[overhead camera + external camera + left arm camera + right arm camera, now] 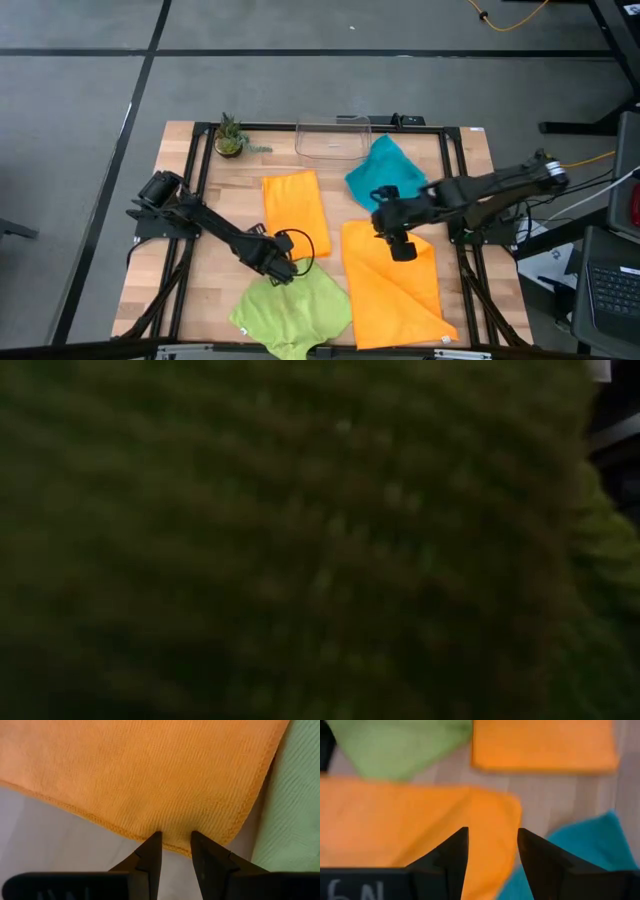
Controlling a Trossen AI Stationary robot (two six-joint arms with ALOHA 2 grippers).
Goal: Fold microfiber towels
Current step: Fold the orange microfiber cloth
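Two end effectors, both released: left end effector [176, 840] at the folded orange towel's [294, 213] edge, right end effector [492, 844] over the larger orange towel [392, 283]; either may pinch one layer only.

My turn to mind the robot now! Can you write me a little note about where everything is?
Left tool: open, tips at the edge of the narrow orange towel, which looks folded.
Right tool: open, over a corner of the big orange towel.
Lime green towel: rumpled at the front edge, covering the low camera.
Teal towel: crumpled beside the clear bin.
Left to do: big orange, green, teal.
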